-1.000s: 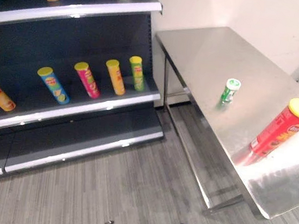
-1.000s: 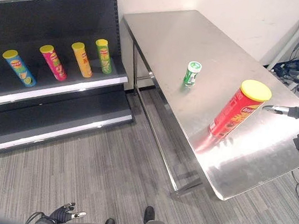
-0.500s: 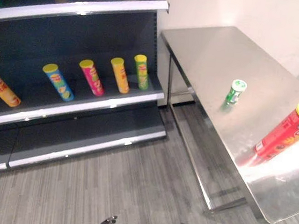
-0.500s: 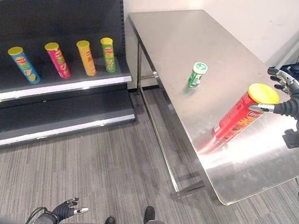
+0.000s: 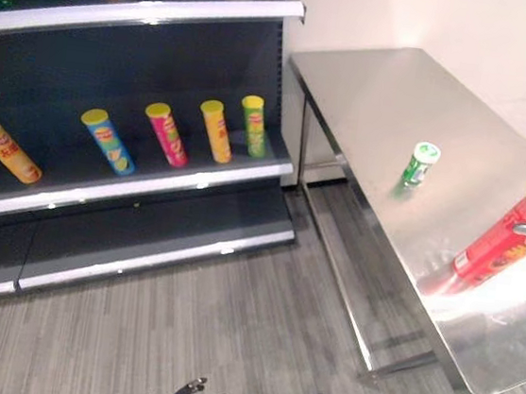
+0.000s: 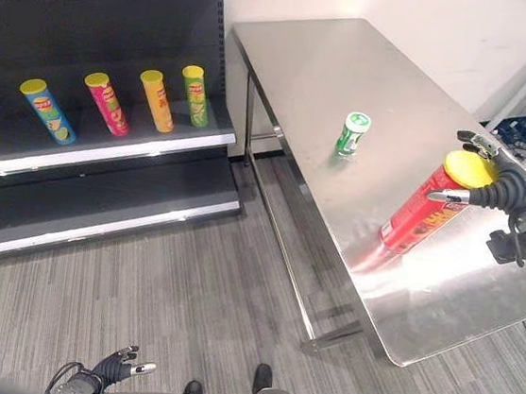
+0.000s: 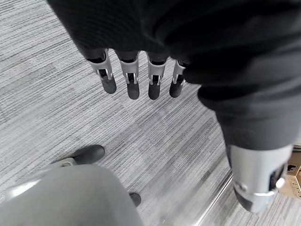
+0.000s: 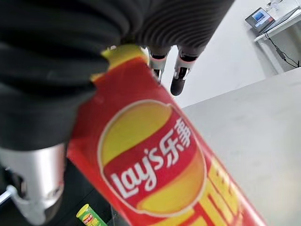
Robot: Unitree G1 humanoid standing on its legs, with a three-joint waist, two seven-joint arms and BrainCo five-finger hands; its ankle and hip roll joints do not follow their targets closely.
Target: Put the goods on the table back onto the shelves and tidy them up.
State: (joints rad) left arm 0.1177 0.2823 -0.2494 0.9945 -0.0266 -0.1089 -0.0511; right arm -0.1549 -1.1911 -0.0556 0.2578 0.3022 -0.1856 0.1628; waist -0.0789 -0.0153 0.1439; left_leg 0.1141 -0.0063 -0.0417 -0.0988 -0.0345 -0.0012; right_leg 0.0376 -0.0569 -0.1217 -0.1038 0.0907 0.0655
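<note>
Two goods are standing on the table (image 6: 298,58) — we are reaching our right hand (image 6: 497,190), fingers spread and holding nothing, around the upright red can (image 6: 430,208) at right; left hand (image 6: 115,368) is hanging slack, bottom left.

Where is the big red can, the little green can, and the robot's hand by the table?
red chip can (image 6: 425,214), right eye view, middle of its side.
small green can (image 6: 351,136), right eye view, its body.
right hand (image 6: 501,189), right eye view, dark cover.

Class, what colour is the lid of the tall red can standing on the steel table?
Yellow. The lid of the red can shows best in the right eye view.
</note>
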